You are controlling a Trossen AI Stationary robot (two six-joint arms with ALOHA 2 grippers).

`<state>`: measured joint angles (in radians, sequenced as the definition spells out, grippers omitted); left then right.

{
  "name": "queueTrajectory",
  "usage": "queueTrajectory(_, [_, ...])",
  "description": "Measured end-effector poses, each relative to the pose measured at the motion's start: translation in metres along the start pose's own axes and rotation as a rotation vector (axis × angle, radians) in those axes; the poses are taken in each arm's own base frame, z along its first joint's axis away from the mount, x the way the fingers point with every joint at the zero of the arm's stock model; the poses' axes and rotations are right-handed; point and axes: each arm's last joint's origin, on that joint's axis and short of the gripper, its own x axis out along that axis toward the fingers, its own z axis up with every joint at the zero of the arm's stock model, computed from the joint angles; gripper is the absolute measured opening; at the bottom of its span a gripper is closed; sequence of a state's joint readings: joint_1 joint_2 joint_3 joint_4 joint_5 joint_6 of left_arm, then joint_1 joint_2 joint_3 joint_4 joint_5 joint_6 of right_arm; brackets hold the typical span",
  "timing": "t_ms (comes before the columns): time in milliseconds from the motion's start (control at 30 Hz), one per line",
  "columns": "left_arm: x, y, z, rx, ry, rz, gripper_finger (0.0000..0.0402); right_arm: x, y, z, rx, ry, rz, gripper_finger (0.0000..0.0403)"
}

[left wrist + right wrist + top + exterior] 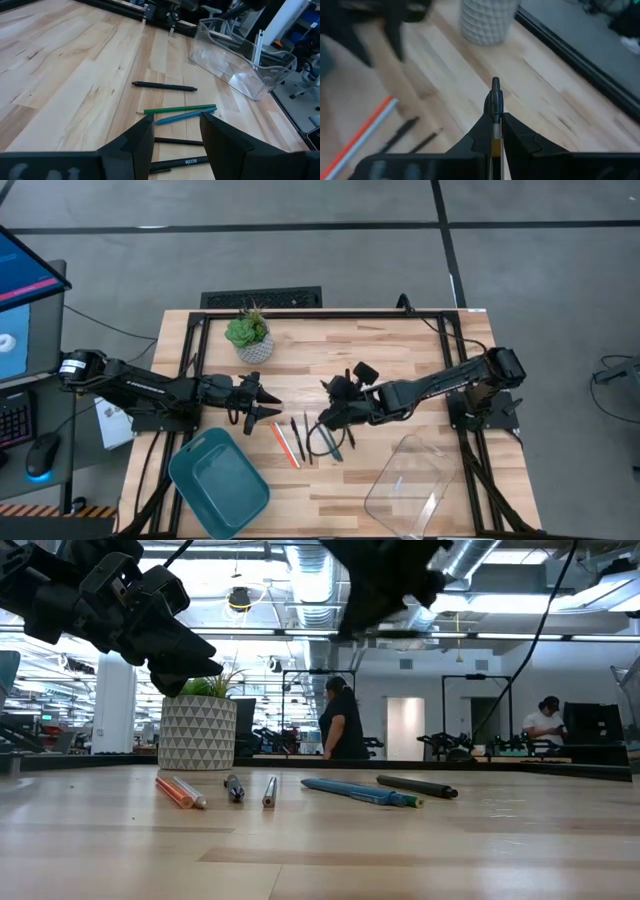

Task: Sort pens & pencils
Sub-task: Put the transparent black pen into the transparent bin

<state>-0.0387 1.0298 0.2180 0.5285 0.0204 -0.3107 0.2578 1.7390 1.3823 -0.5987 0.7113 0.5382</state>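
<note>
**A:** What do your jaws have right now?

**B:** My right gripper (495, 117) is clamped narrow on a slim dark pen (495, 96), its tip poking out past the fingers; it hangs above the tabletop (420, 355), over the middle of the scatter. My left gripper (176, 131) stands partly open and holds nothing; it hovers just beside the orange-red pencil (285, 445).

**A:** So which step is this?

**B:** I judge it a carry; one pen is lifted, not yet dropped in a bin. The clear tray (408, 478) lies near my right side, the teal bin (218, 478) near my left; which takes pens I cannot tell.

**A:** And the next move?

**B:** Swing the pen over a bin rim and part the jaws; a thin round barrel may roll or pivot in the grip, so keep it level.

**A:** What is left on the wood?

**B:** Slim straight sticks, close together: a green pencil (180, 108) touching a teal-blue pen (185, 116), a black pen (165, 86) apart, more black ones nearer; smooth plastic barrels on pale grained planks. The clear tray is glossy and rounded; a potted plant (249, 338) sits behind in a white patterned pot.
</note>
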Motion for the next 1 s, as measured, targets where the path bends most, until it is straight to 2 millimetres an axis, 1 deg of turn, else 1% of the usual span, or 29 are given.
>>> queueTrajectory(233, [0.000,0.000,0.000,0.000,0.000,0.000,0.0149,-0.025,0.013,0.019,-0.074,-0.069,0.069,0.0060])
queueTrajectory(467, [0.000,0.000,0.000,0.000,0.001,0.000,0.0149,-0.052,0.030,0.023,-0.149,-0.119,0.142,0.0060])
queueTrajectory(700, [0.000,0.000,0.000,0.000,0.001,0.000,0.0149,-0.079,0.047,0.017,-0.209,-0.155,0.217,0.0060])
queueTrajectory(1000, [0.000,0.000,-0.001,0.000,0.005,0.001,0.0149,-0.106,0.064,-0.004,-0.274,-0.143,0.282,0.0060])
